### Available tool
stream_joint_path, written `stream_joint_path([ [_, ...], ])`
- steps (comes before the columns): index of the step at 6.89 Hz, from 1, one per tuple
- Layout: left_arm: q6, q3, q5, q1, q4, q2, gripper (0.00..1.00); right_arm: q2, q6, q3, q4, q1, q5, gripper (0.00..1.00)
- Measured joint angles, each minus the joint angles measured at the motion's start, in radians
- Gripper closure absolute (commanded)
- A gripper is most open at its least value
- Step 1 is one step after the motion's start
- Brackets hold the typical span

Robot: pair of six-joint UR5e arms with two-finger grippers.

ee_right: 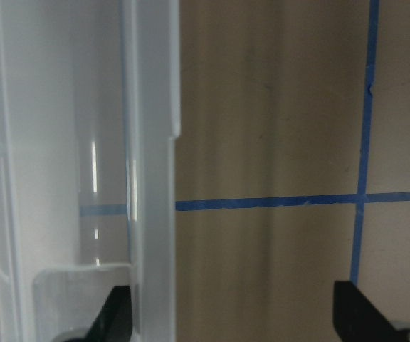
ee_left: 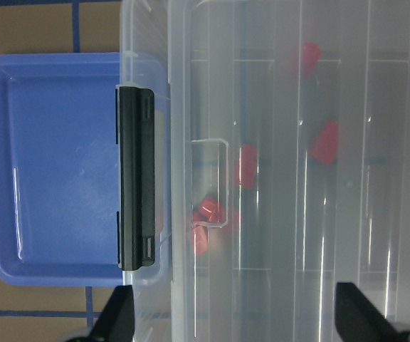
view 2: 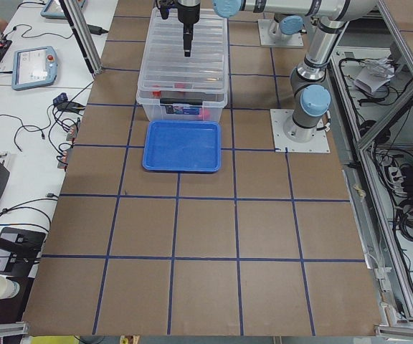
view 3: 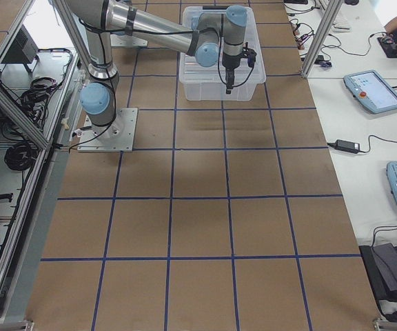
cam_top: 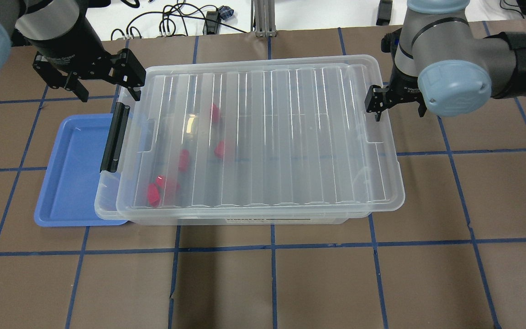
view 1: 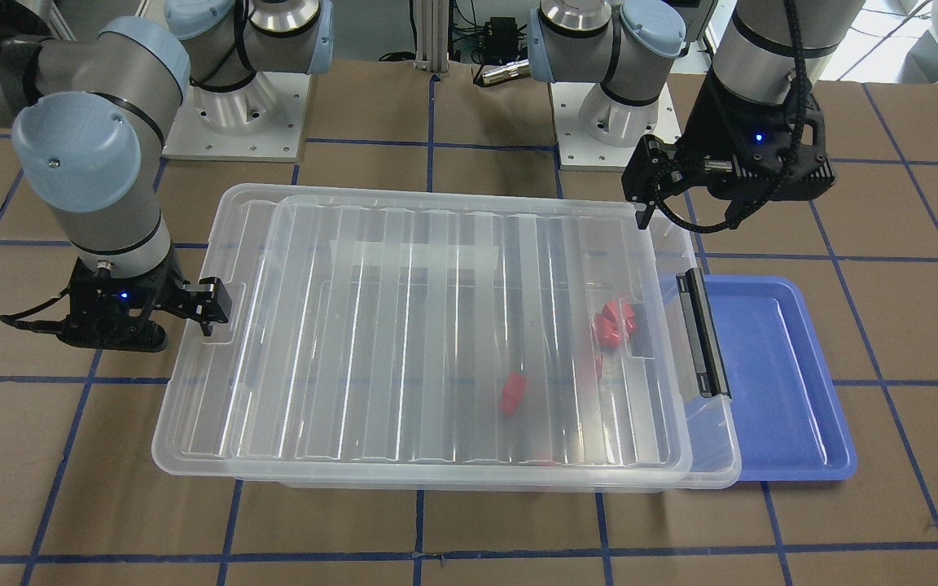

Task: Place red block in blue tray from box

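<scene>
The left gripper (ee_left: 237, 329) was wide open and held nothing. Below the gap between its jaws lay the black latch (ee_left: 137, 178) of the box (ee_left: 145, 68). Several red blocks (ee_left: 245, 165) also lay below that gap, inside the box, under the lid (ee_left: 397, 214). The blue tray (ee_left: 55, 171) lay mostly outside one jaw, partly under the box. The right gripper (ee_right: 237, 324) was open and empty too, above the box's opposite rim.

Brown table (cam_top: 318, 283) with blue tape grid (cam_top: 272, 246), white benches (view 2: 13, 165) alongside
</scene>
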Motion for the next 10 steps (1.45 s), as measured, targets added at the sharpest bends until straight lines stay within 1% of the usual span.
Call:
stream_joint_path([
  [1,-0.001,0.007,0.004,0.000,-0.004,-0.003,0.00,0.000,-0.028,0.003,0.000,0.000,-0.067,0.00],
  [3,-0.007,0.002,0.006,0.004,-0.027,-0.006,0.00,0.000,-0.045,0.009,0.000,-0.002,-0.164,0.00],
  [4,-0.009,-0.012,-0.001,0.006,-0.033,-0.012,0.03,0.001,-0.047,0.009,0.001,-0.002,-0.204,0.00],
  [6,-0.015,-0.058,-0.058,0.006,-0.013,-0.037,0.02,0.002,-0.049,0.010,0.002,-0.006,-0.266,0.00],
  [8,-0.017,-0.089,-0.085,0.007,0.029,-0.061,0.01,0.001,-0.051,0.011,0.010,-0.039,-0.293,0.00],
  [10,0.038,-0.121,-0.090,0.031,0.092,-0.067,0.01,0.000,-0.059,0.011,0.015,-0.077,-0.294,0.00],
])
